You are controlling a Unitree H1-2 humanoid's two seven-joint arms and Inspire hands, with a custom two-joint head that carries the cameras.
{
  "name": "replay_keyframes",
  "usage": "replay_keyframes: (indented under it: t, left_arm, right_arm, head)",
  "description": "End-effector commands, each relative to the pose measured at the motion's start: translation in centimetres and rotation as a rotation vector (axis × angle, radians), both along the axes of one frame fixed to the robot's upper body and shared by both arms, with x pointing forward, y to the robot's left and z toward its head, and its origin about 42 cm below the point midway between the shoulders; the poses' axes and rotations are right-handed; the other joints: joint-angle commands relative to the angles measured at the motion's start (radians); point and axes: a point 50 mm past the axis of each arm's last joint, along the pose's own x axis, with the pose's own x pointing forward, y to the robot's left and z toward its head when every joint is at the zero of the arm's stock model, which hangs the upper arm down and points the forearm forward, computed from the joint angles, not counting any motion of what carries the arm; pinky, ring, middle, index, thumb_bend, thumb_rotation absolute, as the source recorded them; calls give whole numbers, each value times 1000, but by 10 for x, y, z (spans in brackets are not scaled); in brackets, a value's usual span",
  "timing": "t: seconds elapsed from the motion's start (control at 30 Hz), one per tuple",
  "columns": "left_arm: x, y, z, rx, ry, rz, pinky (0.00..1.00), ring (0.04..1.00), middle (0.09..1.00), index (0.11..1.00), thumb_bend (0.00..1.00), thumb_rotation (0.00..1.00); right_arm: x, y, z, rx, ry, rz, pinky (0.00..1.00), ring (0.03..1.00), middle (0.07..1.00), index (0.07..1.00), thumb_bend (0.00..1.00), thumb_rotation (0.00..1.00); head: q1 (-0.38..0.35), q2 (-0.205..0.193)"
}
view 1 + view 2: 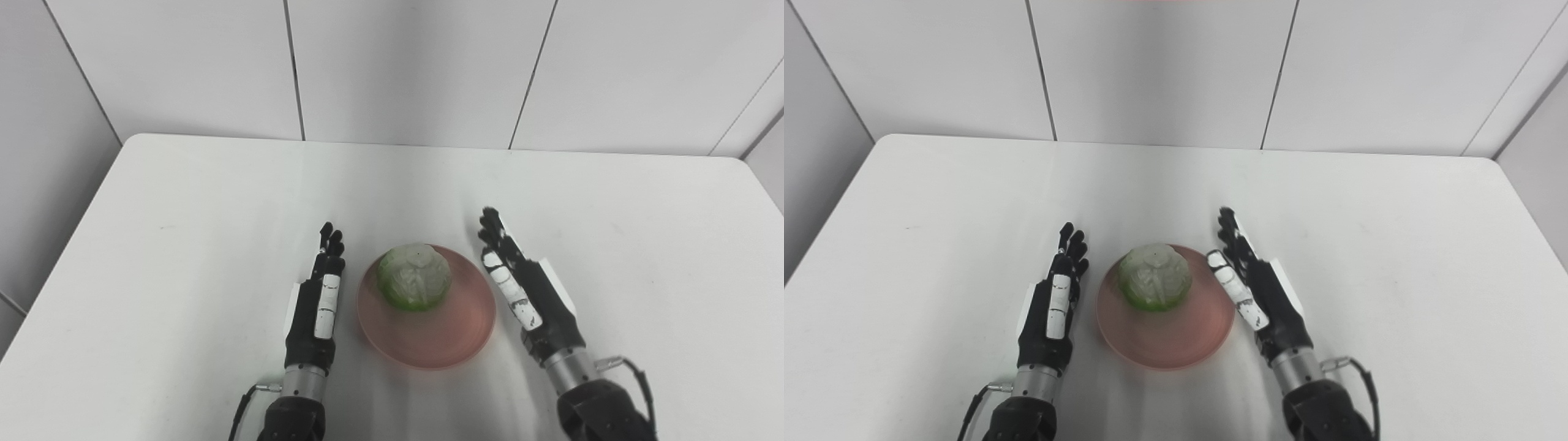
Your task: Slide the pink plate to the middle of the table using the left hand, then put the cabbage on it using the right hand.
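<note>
A round pink plate (429, 340) lies on the white table near its front middle. A pale green cabbage (414, 275) sits on the far half of the plate. My left hand (320, 294) rests just left of the plate, fingers stretched forward and held close together, holding nothing. On the other side, my right hand (520, 282) stands edge-up just right of the plate, fingers straight and open, also holding nothing. Neither hand touches the cabbage.
The white table (184, 214) ends at a rounded far edge against grey wall panels (404, 67). Cables trail from both wrists near the bottom edge. Nothing else stands on the table.
</note>
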Motion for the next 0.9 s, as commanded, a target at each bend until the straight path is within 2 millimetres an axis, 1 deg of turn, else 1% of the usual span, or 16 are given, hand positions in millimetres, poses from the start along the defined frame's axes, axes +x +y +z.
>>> replay_keyframes:
  t: [0.0, 0.07, 0.1, 0.17, 0.33, 0.57, 0.67, 0.8, 0.87]
  left_arm:
    - [5, -1, 14, -7, -67, -7, 1000, 1000, 1000, 1000, 838, 1000]
    - [6, 1, 14, -6, -72, -6, 1000, 1000, 1000, 1000, 834, 1000]
    - [6, 2, 14, -5, -74, -6, 1000, 1000, 1000, 1000, 834, 1000]
    - [6, 3, 14, -2, -75, -6, 1000, 1000, 1000, 1000, 836, 1000]
    - [6, 6, 14, -18, -80, -10, 1000, 1000, 1000, 1000, 828, 1000]
    - [7, 10, 15, -14, -81, -17, 1000, 1000, 1000, 1000, 838, 1000]
    - [8, 11, 15, -12, -81, -24, 1000, 1000, 1000, 1000, 840, 1000]
    - [7, 11, 15, -13, -81, -32, 1000, 1000, 1000, 1000, 819, 1000]
    - [7, 12, 15, -12, -80, -37, 1000, 1000, 1000, 1000, 816, 1000]
  right_arm:
    - [2, -2, 9, 72, -123, -43, 1000, 1000, 1000, 1000, 691, 941]
    - [2, -4, 2, 113, -119, -65, 1000, 1000, 1000, 1000, 681, 961]
    - [2, -5, 0, 123, -116, -71, 1000, 1000, 1000, 1000, 682, 988]
    - [0, -8, -4, 127, -109, -85, 1000, 1000, 1000, 1000, 677, 996]
    - [-3, -11, -11, 106, -110, -139, 1000, 1000, 1000, 1000, 687, 1000]
    - [3, -12, -17, 126, -132, -223, 1000, 1000, 1000, 1000, 677, 1000]
    - [7, -10, -22, 130, -116, -218, 1000, 1000, 1000, 1000, 688, 999]
    - [9, -4, -26, 110, -112, -186, 1000, 1000, 1000, 1000, 729, 969]
    - [9, -3, -28, 115, -104, -157, 1000, 1000, 1000, 1000, 719, 961]
  head:
    - [-5, 1]
    - [-15, 0]
    - [-15, 0]
    - [-22, -1]
    - [-47, -6]
    - [-56, -11]
    - [-58, -13]
    - [-59, -14]
    - [-62, -13]
